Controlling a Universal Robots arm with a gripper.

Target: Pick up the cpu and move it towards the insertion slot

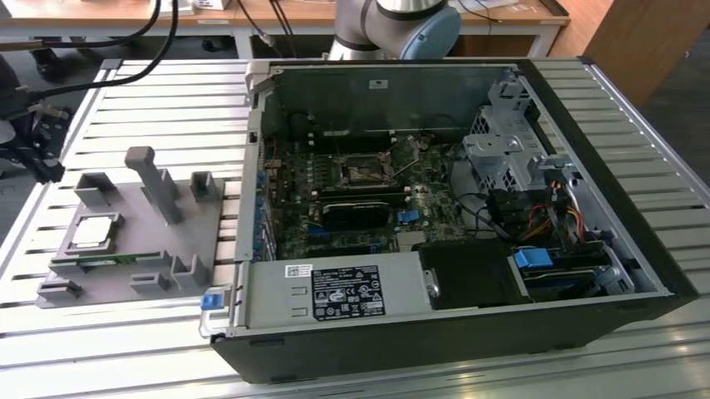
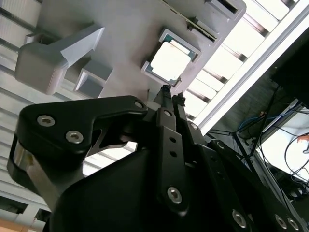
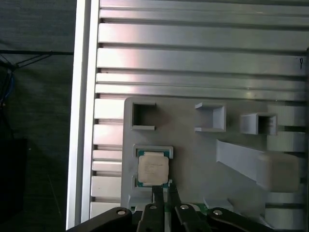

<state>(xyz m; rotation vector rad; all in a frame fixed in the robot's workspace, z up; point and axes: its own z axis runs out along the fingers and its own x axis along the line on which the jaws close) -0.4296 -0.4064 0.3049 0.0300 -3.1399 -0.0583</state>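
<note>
The cpu (image 1: 95, 231), a small silvery square chip, lies flat in a pocket of the grey holder plate (image 1: 139, 241) at the exterior view's left, outside the computer case. Both wrist views look down on the cpu (image 2: 170, 60) (image 3: 153, 169). My gripper (image 2: 172, 92) (image 3: 164, 191) hovers well above and to one side of the chip, apart from it. Its two thin fingers are drawn close together with nothing between them. The insertion slot (image 1: 364, 172), a square socket with a metal frame, sits on the motherboard inside the open case, far from the gripper.
The holder plate carries a tall grey post (image 1: 155, 183), several small upright brackets (image 3: 211, 118) and a green memory stick (image 1: 111, 259). The open black case (image 1: 621, 249) holds cables, a drive cage and a power supply (image 1: 332, 295). Slatted metal table (image 3: 203, 58) all around.
</note>
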